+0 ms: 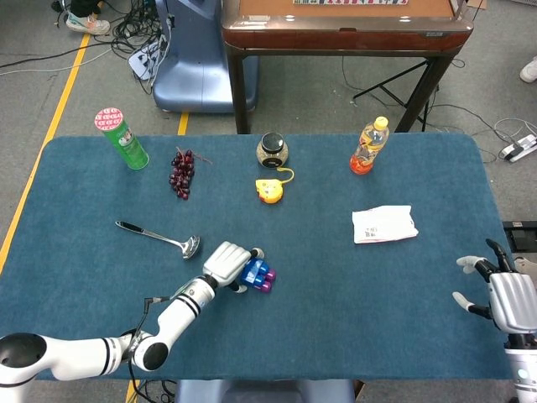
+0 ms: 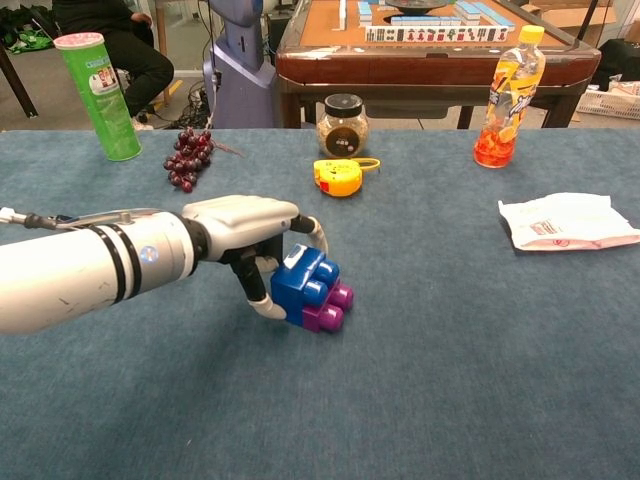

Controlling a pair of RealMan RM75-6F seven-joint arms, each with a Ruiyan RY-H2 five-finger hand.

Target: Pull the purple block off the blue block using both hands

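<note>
Your left hand (image 2: 245,232) grips the blue block (image 2: 300,283), fingers curled round its far side and thumb at its near side; the purple block (image 2: 330,308) remains attached beneath it, tilted on the blue surface (image 2: 450,380). Your right hand (image 1: 502,294) hovers empty, fingers spread, at the surface's far right edge, well apart.

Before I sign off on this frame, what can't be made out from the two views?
- Left hand on the blue block: how firm the hold is stays unclear.
- Purple block: its studs and the seam with the blue one show, but not how tightly the two are joined.
- Right hand: at the head view's edge, absent from the chest view.
- White packet: print too small to read.
</note>
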